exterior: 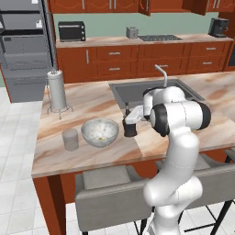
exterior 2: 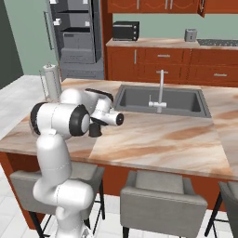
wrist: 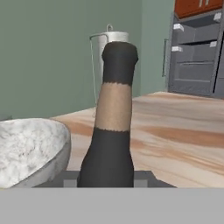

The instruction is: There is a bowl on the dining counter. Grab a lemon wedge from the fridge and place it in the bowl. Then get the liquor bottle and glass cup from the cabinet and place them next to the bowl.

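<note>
One dark liquor bottle (exterior: 130, 127) upright at centre frame on the dining counter (exterior: 92, 151), my gripper (exterior: 131, 117) part-closed around its body, bottle just right of the bowl (exterior: 99, 132), glass cup (exterior: 70, 139) left of that bowl.

From behind the arm on its left, I look forward and down over the counter (exterior: 92, 147) toward the far cabinets. My right-side camera faces the same counter and sink (exterior 2: 160, 100) from the other flank. My hand camera sits low, very near the bottle (wrist: 109, 127), looking level across the counter toward the fridge (wrist: 197, 52).
</note>
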